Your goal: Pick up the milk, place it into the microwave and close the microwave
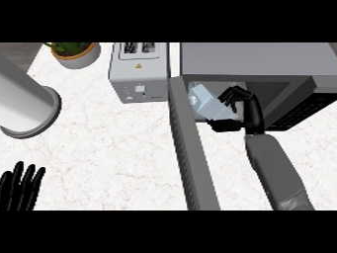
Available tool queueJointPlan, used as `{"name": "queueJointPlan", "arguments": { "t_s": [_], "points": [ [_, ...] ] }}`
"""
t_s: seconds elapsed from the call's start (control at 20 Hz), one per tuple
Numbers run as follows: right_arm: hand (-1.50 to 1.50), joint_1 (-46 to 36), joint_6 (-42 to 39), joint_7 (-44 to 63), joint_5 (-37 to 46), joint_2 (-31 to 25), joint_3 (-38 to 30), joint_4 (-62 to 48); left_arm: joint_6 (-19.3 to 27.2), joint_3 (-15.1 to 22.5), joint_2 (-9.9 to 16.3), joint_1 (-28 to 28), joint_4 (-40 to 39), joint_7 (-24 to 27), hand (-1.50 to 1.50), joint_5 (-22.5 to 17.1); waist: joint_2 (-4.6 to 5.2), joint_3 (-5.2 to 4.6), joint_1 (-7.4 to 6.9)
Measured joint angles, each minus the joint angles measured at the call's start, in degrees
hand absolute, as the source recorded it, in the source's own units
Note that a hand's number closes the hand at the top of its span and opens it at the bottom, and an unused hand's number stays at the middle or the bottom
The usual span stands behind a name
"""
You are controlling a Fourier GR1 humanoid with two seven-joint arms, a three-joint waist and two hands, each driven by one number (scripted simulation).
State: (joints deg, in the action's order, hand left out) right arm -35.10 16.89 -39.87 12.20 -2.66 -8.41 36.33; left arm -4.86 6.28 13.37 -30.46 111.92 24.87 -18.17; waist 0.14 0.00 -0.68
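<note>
**A:** Figure legend, head view. What does the right hand carry?

**B:** The milk, a pale carton. The fingers curl round its right side, and the thumb part shows dark below it. The hand is closed on the carton, not spread.

**A:** Where does the carton lie?

**B:** At the mouth of the microwave, just inside the left part of the opening, tilted, with its long axis running roughly from upper left to lower right. Whether its base rests on the oven floor cannot be told; the hand hides the underside.

**A:** Which relation governs the coming move?

**B:** The carton sits to the left of the palm, toward the hinge side. The door stands open as a long grey bar running down the view, just left of the right forearm. In my judgement the hand must release and draw back toward the lower edge, along the forearm's own line, before the door can swing shut; the arm lies in the door's path.

**A:** And the other hand?

**B:** The left hand rests at the lower left on the counter, fingers straight and up, holding nothing. It lies well apart from the door, so the right hand is the nearer of the 2 for closing.

**A:** Step in hand?

**B:** Placing, probably near its end; closing is not yet done.
</note>
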Motion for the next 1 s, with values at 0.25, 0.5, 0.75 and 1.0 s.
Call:
{"name": "queueJointPlan", "arguments": {
  "t_s": [0.25,0.5,0.75,1.0],
  "points": [
    [1.5,-6.84,5.55,2.94,3.93,-1.77,0.26,-7.5,-0.1,0.51,-0.76,1.09,-0.35,-0.97,-1.5,0.53,0.33,0.03,-0.72],
    [1.5,-13.96,10.1,4.52,6.02,-4.01,-1.07,-16.29,-1.68,0.88,-0.53,1.57,-1.16,-0.78,-1.5,0.57,0.82,0.08,-2.0],
    [1.5,-18.7,14.37,5.58,7.78,-6.56,-1.66,-21.88,-2.1,0.17,-0.46,3.69,-2.96,-0.86,-1.5,0.52,1.34,0.1,-3.06],
    [1.5,-20.73,20.96,6.39,9.17,-8.42,-2.08,-24.86,-1.04,-0.84,1.04,5.21,-2.84,-2.87,-1.5,2.47,1.89,0.19,-4.09]
  ]
}}
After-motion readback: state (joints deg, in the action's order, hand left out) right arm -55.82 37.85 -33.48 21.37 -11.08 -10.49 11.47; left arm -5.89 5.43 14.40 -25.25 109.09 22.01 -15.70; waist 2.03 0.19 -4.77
